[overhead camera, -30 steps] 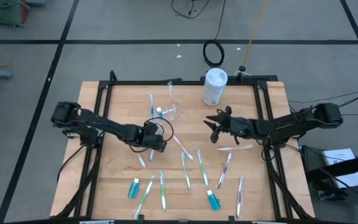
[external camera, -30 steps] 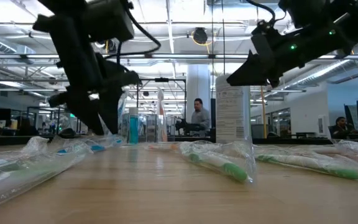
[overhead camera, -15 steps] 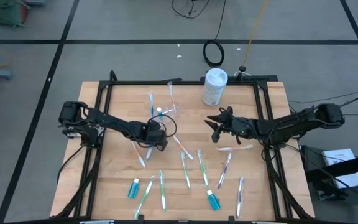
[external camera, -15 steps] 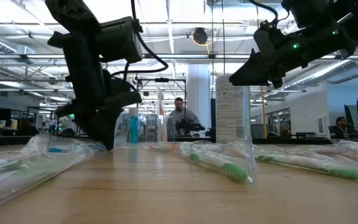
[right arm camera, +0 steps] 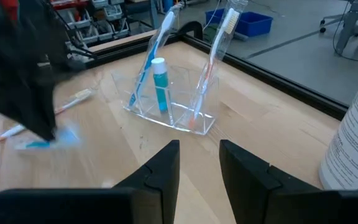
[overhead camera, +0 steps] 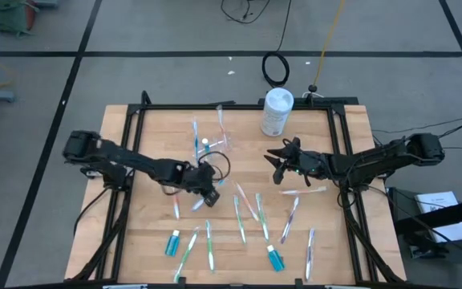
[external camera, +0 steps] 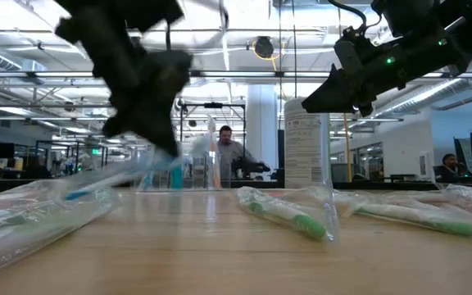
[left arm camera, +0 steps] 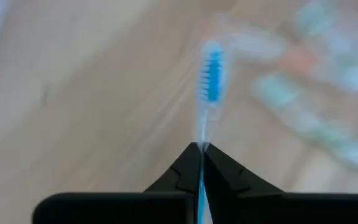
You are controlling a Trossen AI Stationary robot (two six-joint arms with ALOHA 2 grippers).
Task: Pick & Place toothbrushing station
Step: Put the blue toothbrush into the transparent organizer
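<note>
Loose stock: wrapped toothbrushes (overhead camera: 240, 218) and small blue tubes (overhead camera: 276, 258) are lying scattered across the lower half of the counter (overhead camera: 151, 233) in the high view; two green-tipped brushes (external camera: 289, 215) are lying nearest the low-view camera.
Left gripper (overhead camera: 208, 195): working at centre-left of the high view, just above the scattered stock.
Left fingers: clenched on a blue-bristled toothbrush (left arm camera: 211, 74); in the left wrist view the handle is pinched between the two tips and the head is projecting forward.
Step in hand: judged to be the pick stage, with the brush gripped and riding low over the counter, tilted, at left of centre in the low view.
Right gripper (overhead camera: 279, 164): waiting at centre-right of the high view, above the counter.
Right fingers (right arm camera: 160, 168): standing apart, grasping nothing.
Clear holder (right arm camera: 166, 115): standing at upper centre of the counter, already carrying two brushes and one blue tube upright.
White canister (overhead camera: 277, 111): standing at the upper edge, right of the holder.
Next move: calling for carrying the brush up-frame to the holder, turning it upright, and lowering it into a free slot without knocking the contents.
</note>
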